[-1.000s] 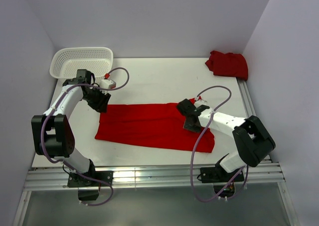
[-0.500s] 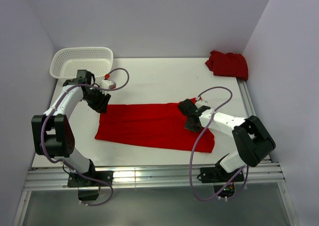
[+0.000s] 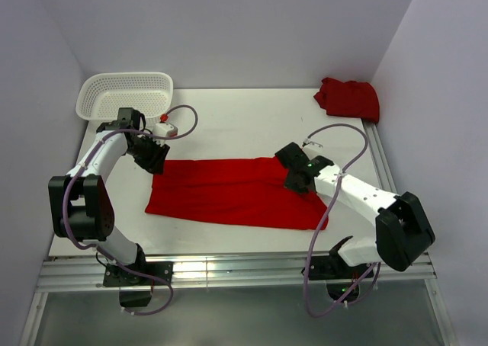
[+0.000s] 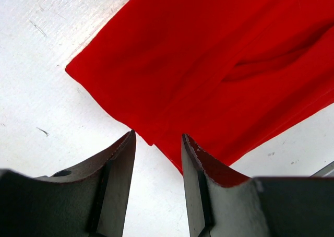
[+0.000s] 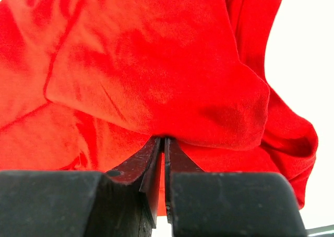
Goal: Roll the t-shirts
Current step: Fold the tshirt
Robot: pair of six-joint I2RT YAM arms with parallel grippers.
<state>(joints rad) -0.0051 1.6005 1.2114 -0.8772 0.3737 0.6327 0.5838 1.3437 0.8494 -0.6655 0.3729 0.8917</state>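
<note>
A red t-shirt lies folded into a long strip across the middle of the table. My right gripper is shut on a bunched fold of cloth near the strip's right end. In the right wrist view the jaws pinch the t-shirt, which bulges over them. My left gripper is at the strip's far left corner. It stands open a hand's width above the table, with the t-shirt's edge right beyond its fingertips and nothing between them. A second red t-shirt lies crumpled at the back right.
A white mesh basket stands at the back left corner, just behind my left arm. Walls close in the table on the left, back and right. A metal rail runs along the near edge.
My right gripper has shut on the cloth at the strip's right end and pulled it up slightly. The right arm's elbow has swung out to the right. The left arm has not moved.
</note>
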